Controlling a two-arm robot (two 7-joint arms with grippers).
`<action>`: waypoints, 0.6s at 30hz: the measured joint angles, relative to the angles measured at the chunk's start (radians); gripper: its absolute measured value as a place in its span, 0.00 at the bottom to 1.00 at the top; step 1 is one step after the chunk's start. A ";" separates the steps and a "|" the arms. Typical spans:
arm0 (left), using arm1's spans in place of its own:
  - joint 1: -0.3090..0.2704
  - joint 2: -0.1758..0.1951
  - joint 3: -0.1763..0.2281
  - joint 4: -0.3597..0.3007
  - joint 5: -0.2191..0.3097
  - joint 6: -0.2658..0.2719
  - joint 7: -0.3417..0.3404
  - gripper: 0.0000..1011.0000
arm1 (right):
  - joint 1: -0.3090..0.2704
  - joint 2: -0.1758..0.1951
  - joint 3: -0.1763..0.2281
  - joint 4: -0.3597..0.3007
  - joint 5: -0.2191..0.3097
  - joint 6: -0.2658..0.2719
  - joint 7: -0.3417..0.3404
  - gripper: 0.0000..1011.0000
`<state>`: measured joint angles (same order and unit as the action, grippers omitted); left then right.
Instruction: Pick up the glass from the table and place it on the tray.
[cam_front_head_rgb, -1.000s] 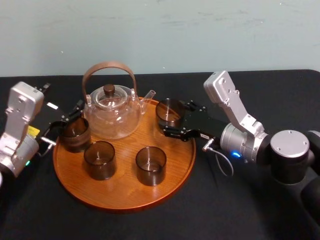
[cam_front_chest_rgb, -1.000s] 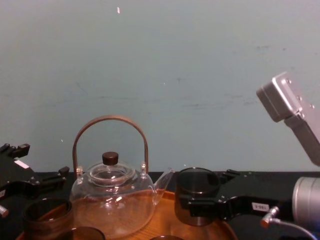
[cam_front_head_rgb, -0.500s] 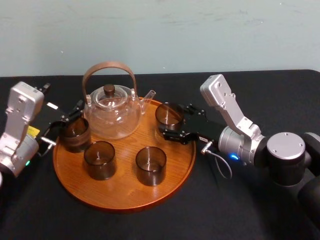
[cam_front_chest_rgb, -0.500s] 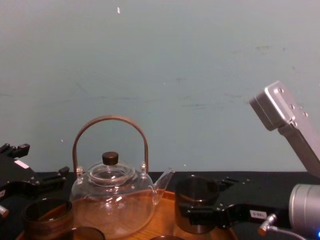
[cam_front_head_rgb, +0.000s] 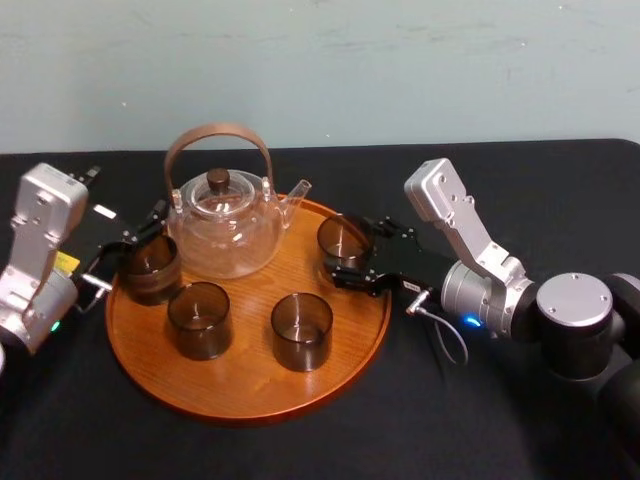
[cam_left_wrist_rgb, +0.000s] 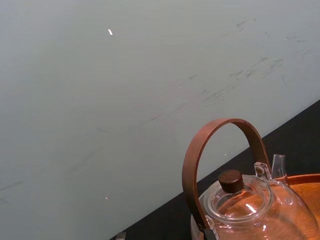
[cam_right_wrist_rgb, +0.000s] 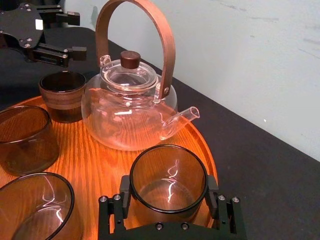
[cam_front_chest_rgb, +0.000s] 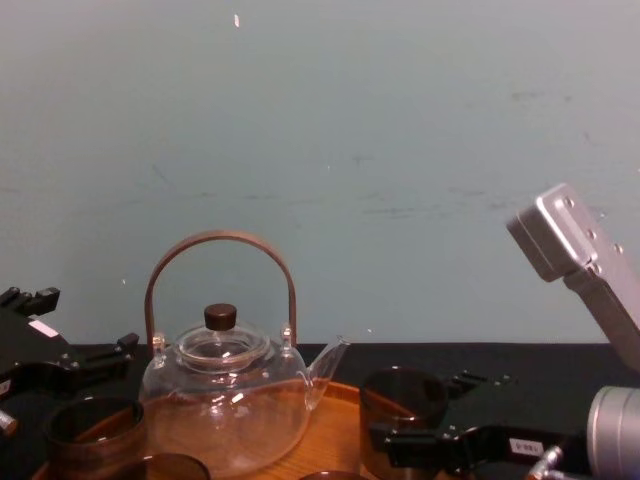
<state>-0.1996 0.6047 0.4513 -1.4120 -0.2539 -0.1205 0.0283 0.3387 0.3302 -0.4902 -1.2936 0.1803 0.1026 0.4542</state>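
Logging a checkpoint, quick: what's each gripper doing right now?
Left gripper: open, holding nothing.
Right gripper: shut on the short smoky-brown glass cup, over the round orange-brown wooden tray.

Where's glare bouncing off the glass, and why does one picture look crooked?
Right wrist view: white glints streak the teapot belly and the glass between the right gripper jaws; the left gripper, matte black, reflects nothing; left wrist view: the table edge runs slanted, with a glint on the teapot lid.

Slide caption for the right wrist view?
Right gripper holds a smoky glass on the wooden tray by the glass teapot; left gripper hovers beyond.
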 joint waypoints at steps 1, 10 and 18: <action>0.000 0.000 0.000 0.000 0.000 0.000 0.000 0.99 | 0.000 0.000 0.000 0.001 -0.001 0.000 -0.001 0.88; 0.000 0.000 0.000 0.000 0.000 0.000 0.000 0.99 | 0.000 -0.002 -0.002 0.003 -0.007 -0.003 0.003 0.88; 0.000 0.000 0.000 0.000 0.000 0.000 0.000 0.99 | 0.000 -0.002 -0.002 0.003 -0.007 -0.003 0.003 0.88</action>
<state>-0.1995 0.6047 0.4514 -1.4120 -0.2539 -0.1206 0.0282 0.3384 0.3286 -0.4924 -1.2906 0.1736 0.0997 0.4574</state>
